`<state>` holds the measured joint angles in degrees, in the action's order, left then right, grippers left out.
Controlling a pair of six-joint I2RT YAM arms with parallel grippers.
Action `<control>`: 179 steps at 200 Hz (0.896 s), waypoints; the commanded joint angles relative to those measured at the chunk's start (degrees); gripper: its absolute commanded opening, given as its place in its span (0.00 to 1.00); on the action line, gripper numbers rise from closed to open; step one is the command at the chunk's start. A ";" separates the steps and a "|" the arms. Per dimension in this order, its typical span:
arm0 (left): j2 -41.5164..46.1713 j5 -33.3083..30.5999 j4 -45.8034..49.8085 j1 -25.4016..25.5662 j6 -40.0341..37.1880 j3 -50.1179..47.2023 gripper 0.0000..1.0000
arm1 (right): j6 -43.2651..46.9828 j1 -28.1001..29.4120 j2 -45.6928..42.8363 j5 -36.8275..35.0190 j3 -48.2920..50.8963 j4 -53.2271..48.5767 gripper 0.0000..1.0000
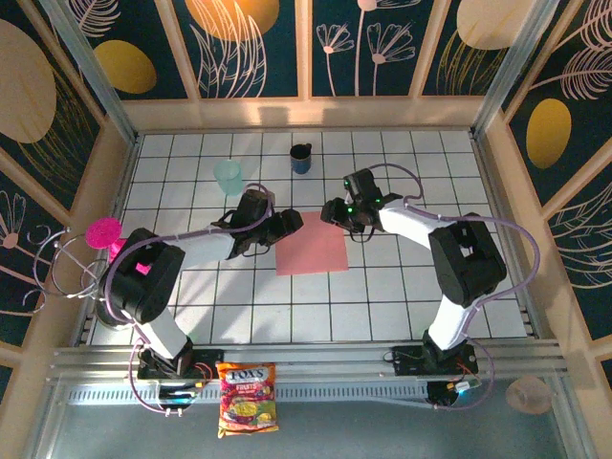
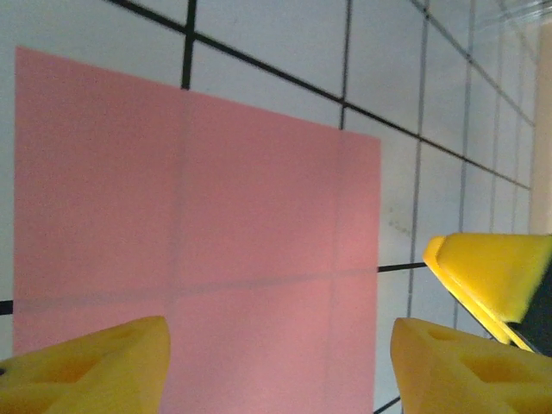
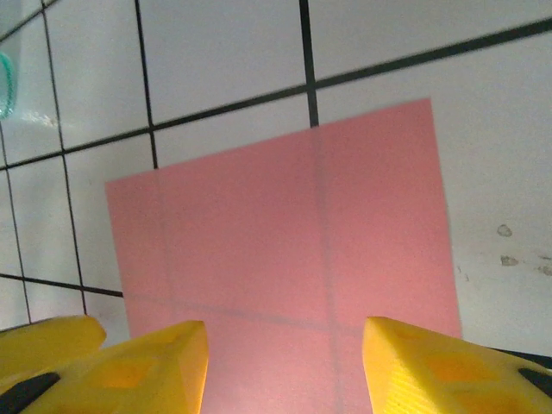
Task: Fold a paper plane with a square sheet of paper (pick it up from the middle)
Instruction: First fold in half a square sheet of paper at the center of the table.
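Glossy white tiled table (image 1: 239, 306) with dark grout, navy leaf-print walls (image 1: 249, 48), and the thin flat pink square sheet of paper (image 1: 312, 245) lies mid-table between the left gripper (image 1: 289, 227) and right gripper (image 1: 331, 211), both spread, gripping nothing.

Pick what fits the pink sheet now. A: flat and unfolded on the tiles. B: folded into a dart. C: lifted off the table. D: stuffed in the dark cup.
A: the square sheet of paper lies flat on the table, tile lines showing through it in both wrist views.
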<state>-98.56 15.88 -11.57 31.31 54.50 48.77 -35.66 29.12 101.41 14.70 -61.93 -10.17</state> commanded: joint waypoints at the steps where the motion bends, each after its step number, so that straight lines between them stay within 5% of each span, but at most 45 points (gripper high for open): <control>1: -2.25 0.64 4.16 0.53 -0.95 1.84 0.68 | 1.67 -0.14 1.86 2.05 0.76 -1.65 0.51; 179: -6.64 0.91 7.09 0.93 -2.55 3.13 0.78 | -2.07 0.14 7.49 4.68 2.60 -1.01 0.42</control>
<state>-103.72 16.69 -7.01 31.90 52.56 52.42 -35.75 29.08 106.59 16.93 -61.32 -11.25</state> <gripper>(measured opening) 0.774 0.430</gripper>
